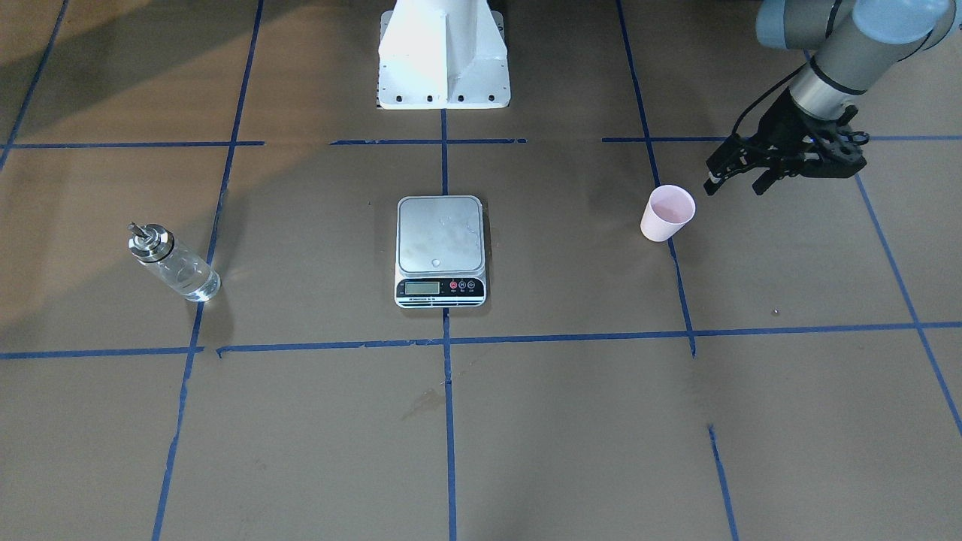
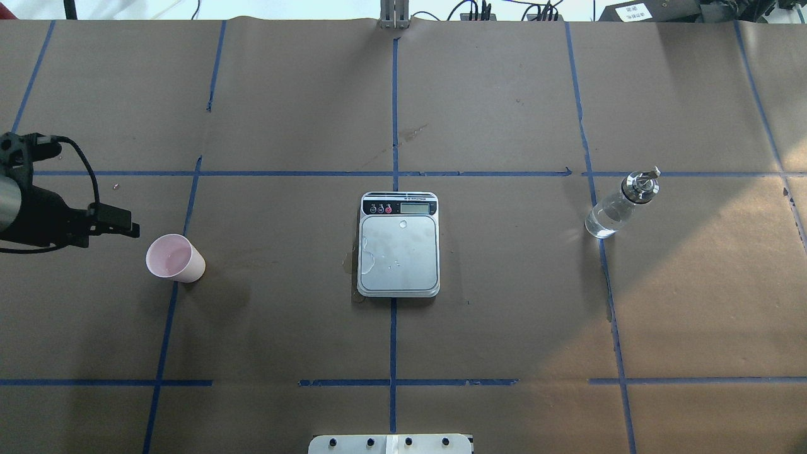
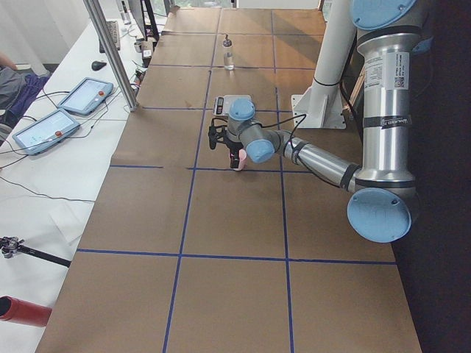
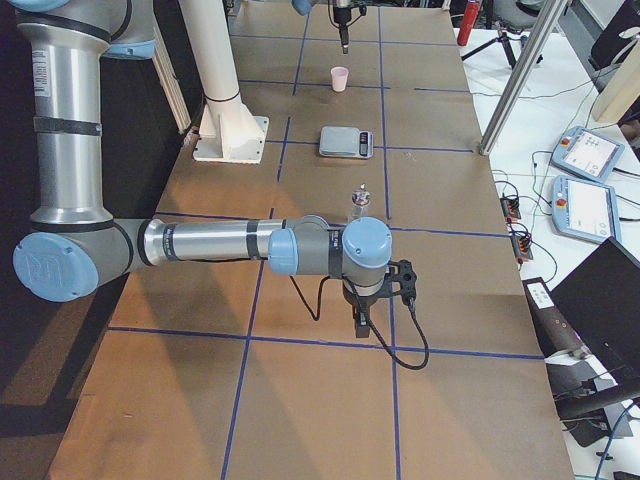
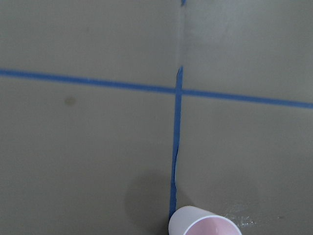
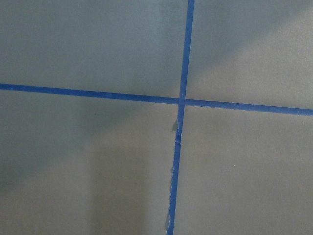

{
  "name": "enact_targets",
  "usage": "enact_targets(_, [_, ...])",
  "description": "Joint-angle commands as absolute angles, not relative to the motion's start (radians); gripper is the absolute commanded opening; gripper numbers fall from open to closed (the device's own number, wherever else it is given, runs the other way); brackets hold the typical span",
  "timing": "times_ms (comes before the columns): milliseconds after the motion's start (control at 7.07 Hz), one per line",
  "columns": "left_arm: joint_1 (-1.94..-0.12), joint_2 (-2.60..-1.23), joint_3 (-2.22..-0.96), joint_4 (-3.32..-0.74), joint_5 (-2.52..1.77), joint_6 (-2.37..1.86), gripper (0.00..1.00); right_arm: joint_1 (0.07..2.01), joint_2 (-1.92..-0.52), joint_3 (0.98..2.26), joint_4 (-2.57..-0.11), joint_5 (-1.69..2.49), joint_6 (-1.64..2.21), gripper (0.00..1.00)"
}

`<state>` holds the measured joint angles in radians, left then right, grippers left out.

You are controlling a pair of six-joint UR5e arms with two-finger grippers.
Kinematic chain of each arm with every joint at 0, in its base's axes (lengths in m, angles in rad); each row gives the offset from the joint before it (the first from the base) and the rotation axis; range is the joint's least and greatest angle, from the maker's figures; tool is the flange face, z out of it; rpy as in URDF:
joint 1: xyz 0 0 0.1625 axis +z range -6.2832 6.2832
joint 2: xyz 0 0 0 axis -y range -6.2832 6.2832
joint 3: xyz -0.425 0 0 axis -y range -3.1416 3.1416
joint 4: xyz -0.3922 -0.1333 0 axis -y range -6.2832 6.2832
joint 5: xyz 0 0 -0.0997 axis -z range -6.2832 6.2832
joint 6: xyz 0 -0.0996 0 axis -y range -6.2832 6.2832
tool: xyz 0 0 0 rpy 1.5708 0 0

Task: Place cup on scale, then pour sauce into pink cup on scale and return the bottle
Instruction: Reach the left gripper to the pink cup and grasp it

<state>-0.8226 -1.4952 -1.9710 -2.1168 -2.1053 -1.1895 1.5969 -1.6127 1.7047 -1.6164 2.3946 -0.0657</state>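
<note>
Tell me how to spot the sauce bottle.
Start at the scale in the middle of the table and look toward the robot's right. The bottle stands there alone: clear glass with a silver spouted cap, unlike the pink cup opposite.

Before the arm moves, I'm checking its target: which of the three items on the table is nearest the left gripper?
The pink cup, standing just beside the left gripper; the scale sits farther off, and the bottle is farthest.
</note>
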Motion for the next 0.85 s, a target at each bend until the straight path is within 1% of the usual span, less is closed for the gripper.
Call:
enact_targets(0, [-0.761, -1.515, -1.912, -2.134, -2.085, -1.218, 0.98, 1.597, -1.609, 1.707, -1.617, 2.398, -0.063, 1.00])
enact_targets(283, [-0.749, -1.534, -1.884, -2.134, -2.085, -1.215, 0.97, 1.597, -1.608, 1.707, -1.617, 2.398, -0.063, 1.00])
enact_targets(424, [-0.749, -1.542, -1.881, -2.134, -2.085, -1.213, 0.94, 1.597, -1.606, 1.706, -1.617, 2.399, -0.063, 1.00])
enact_targets(565, [-0.746, -1.546, -1.870, -2.134, -2.085, -1.213, 0.87, 1.597, -1.606, 1.704, -1.617, 2.399, -0.063, 1.00])
enact_targets(707, [-0.735, -1.549, -1.868, -2.134, -2.085, -1.213, 0.70, 1.597, -1.605, 1.706, -1.617, 2.399, -0.063, 1.00])
